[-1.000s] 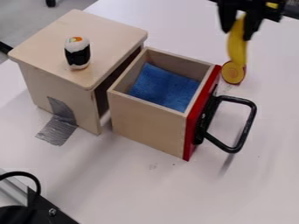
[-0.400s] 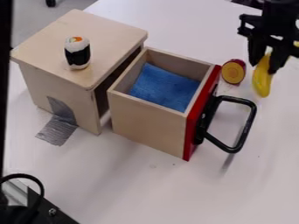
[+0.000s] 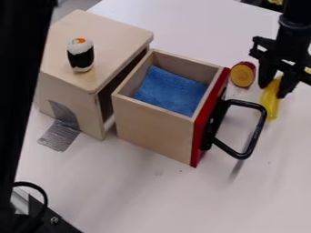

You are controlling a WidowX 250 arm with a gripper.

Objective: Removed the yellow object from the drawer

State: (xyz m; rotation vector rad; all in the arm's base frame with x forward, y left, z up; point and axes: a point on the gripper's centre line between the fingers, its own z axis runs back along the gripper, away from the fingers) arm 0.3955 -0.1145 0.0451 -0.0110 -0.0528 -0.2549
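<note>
My gripper (image 3: 274, 88) hangs at the upper right of my camera view, its two black fingers parted only by the width of the yellow object (image 3: 270, 101) pinched between them. The yellow object, elongated and roughly upright in my grip, projects below the fingertips; its upper part lies partly behind the fingers, and I cannot tell whether its lower end touches the table (image 3: 182, 200). It is outside the drawer (image 3: 152, 129), near the outer corner of the black handle (image 3: 252, 136).

Just beside the gripper, on its picture-left side, I note a round piece (image 3: 242, 74) with a yellow face and a dark red rim. Farther to that side, and lower in the view, stands the open drawer, with its red front (image 3: 198, 141) on the side nearer the gripper and a blue cloth (image 3: 171, 91) lying within. Beyond the drawer, well apart from the gripper, is the wooden cabinet (image 3: 109, 36), which bears an upright toy sushi roll (image 3: 80, 55) on its top; a strip of silver tape (image 3: 59, 135) runs from its side onto the table. Farthest from the gripper, at the left edge, I see a large black upright shape (image 3: 21, 86) in front of part of the cabinet.
</note>
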